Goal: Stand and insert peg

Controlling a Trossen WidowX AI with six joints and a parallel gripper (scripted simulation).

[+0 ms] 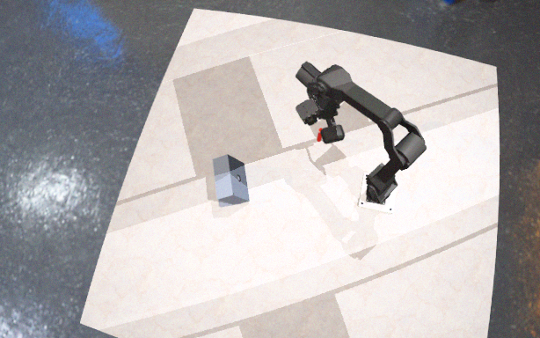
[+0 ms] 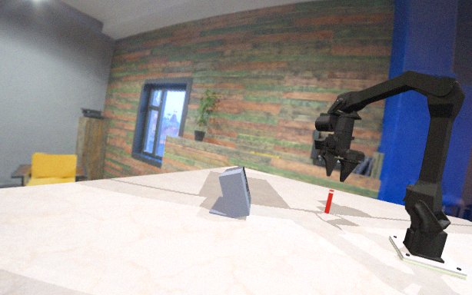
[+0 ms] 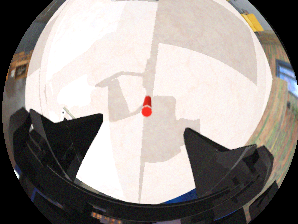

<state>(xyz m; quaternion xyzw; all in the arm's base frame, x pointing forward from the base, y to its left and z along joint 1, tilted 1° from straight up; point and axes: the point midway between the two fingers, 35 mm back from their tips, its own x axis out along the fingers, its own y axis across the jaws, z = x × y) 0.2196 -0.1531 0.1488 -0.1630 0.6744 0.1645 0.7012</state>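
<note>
While the gripper [image 2: 339,174] hangs with jaws spread wide and nothing between them, the red peg [image 2: 329,201] stands upright on the table [image 2: 115,246] directly below the jaws, apart from both fingertips; farther off beyond them sits the grey sloped panel [image 2: 234,192], its hole [image 1: 238,178] unfilled.

A slim red cylindrical peg [image 2: 329,201] with a white band at its top end stands upright on its plain end on the pale table. At its nine o'clock in the exterior view, well apart, sits a grey sloped panel block [image 2: 233,195]; its face holds one round hole [image 1: 238,178].
</note>
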